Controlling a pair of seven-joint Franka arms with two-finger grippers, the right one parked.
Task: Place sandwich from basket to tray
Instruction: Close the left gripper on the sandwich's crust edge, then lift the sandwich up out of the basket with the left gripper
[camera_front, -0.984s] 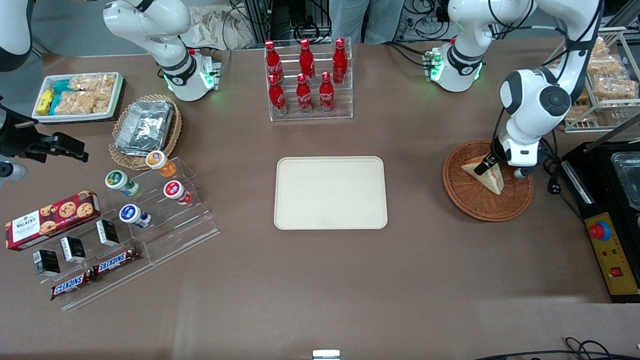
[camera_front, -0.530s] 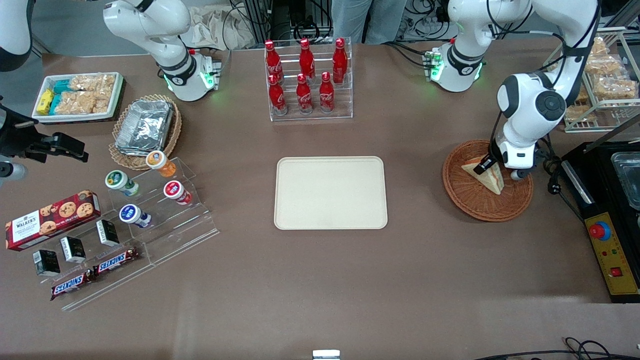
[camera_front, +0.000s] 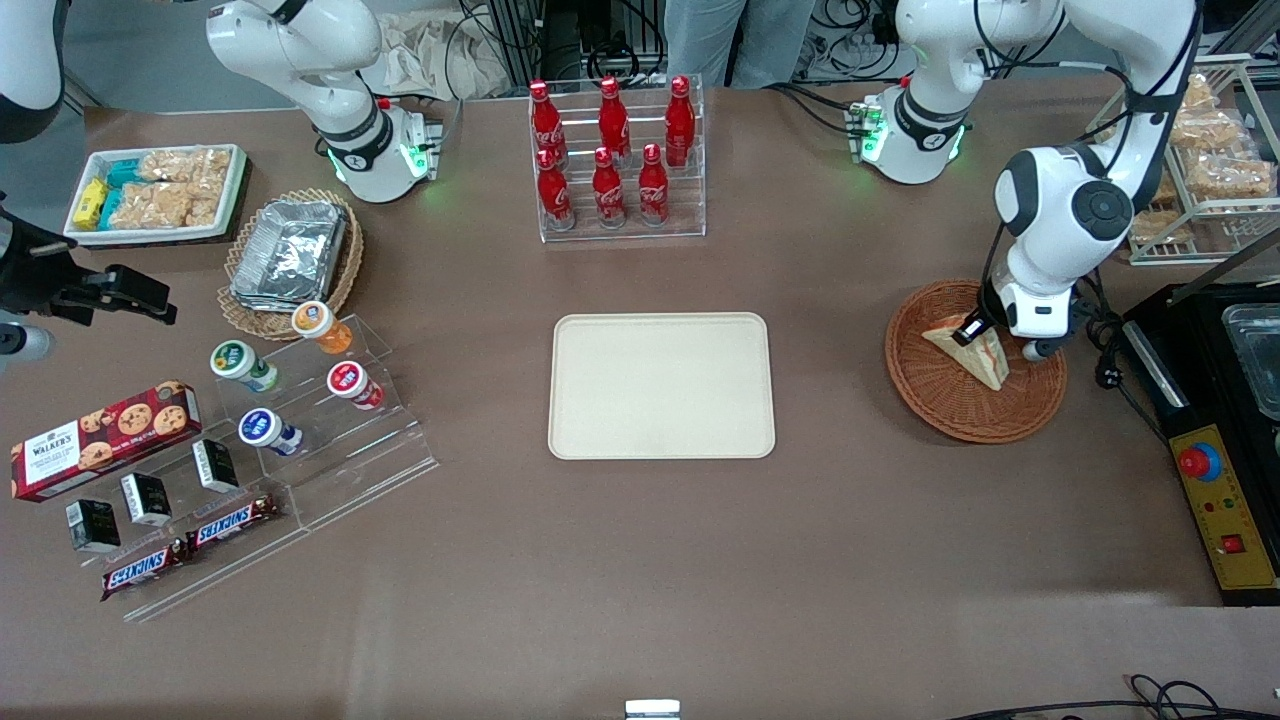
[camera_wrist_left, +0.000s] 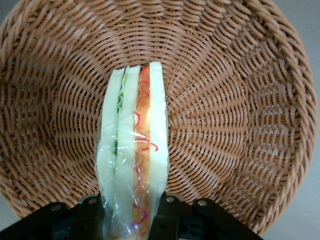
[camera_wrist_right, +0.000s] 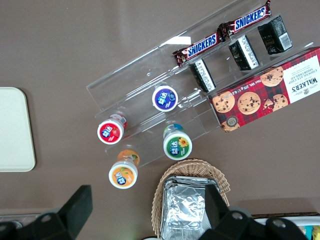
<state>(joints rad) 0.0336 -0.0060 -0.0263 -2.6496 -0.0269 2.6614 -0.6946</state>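
The gripper (camera_front: 975, 330) is down in the basket (camera_front: 930, 395) at the right of the front view, and its two fingers (camera_wrist_left: 167, 217) are pressed against both bread faces of the sandwich (camera_front: 975, 358), so they're closed onto it with the wedge pinched between them. In the wrist view the sandwich (camera_wrist_left: 132, 160) stands on edge, wrapped in clear film, red and green filling showing along the cut side, with the woven floor of the basket (camera_wrist_left: 235, 115) all around it. Whether it's lifted clear of the weave or sitting on it, I can't tell.

So I'd call this the grasp step, with the hold made and the carry yet to come. The tray (camera_front: 661, 386) sits bare at the centre of the frame, well apart from the basket, toward the parked arm's end. The next move looks like a straight lift over the rim, then a sideways carry to the tray, gently, as soft bread squashes easily.

The arm reaches down from the upper right, elbow bent, wrist pointing down into the basket
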